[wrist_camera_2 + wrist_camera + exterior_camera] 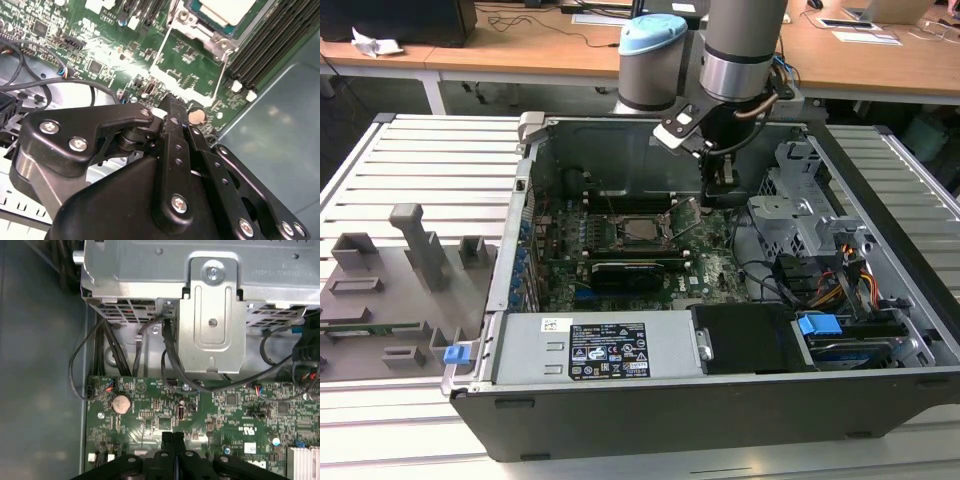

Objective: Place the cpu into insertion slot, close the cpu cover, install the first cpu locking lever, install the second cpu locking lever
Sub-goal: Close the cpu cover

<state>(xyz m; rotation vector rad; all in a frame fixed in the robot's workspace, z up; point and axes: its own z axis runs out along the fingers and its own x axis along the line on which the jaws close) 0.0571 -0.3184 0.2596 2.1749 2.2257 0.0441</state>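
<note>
Cpu (642, 228), pale silvery square, seated in slot (616, 231) on green board (150, 415); grey cover frame (200, 29) around it. Gripper (172, 436) near slot, jaws pressed together, empty. White printed label (607, 350) on power supply.

Closed gripper (173, 437) over green motherboard (150, 412)

Matt black tool (172, 436), pale metal cpu (226, 10)
</note>
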